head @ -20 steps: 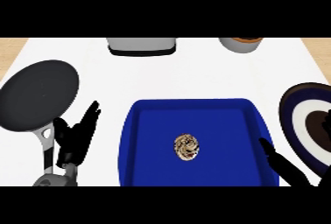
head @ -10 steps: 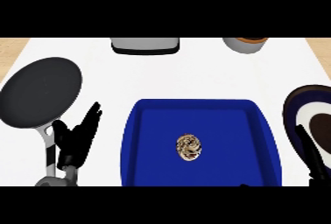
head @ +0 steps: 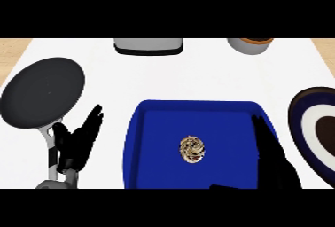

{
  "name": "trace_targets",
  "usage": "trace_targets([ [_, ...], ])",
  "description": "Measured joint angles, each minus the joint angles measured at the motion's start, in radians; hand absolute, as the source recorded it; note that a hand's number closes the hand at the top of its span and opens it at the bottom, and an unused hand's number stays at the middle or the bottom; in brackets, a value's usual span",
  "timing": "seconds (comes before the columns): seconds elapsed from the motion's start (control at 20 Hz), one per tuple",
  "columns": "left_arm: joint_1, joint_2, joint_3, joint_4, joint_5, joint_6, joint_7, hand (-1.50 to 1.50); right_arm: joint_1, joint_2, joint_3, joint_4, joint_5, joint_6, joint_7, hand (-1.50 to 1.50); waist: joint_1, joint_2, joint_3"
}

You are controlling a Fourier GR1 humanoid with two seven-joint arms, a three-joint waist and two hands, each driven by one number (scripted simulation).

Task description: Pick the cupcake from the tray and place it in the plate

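Cupcake [head: 193, 150] sits mid tray [head: 157, 133], ungrasped. Reach step: right hand [head: 274, 164] over tray's right rim, fingers straight, empty. Left hand [head: 78, 139] open, resting beside pan [head: 42, 95]. Next: shift left, curl round cupcake, lift toward plate [head: 297, 128].

Cupcake [head: 192, 150] on blue tray [head: 160, 126]
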Motion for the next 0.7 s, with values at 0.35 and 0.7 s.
trace_targets([
  [0.35,0.007,-0.016,-0.001,-0.016,-0.018,0.004,0.018,0.00,-0.133,0.030,0.074,0.164,0.020,-0.008,0.103,-1.50,-0.003,-0.001,0.002],
  [0.7,0.018,-0.032,0.000,-0.031,-0.037,0.009,0.034,0.00,-0.179,0.033,0.140,0.257,-0.044,-0.052,0.140,-1.50,-0.006,-0.001,0.002],
])
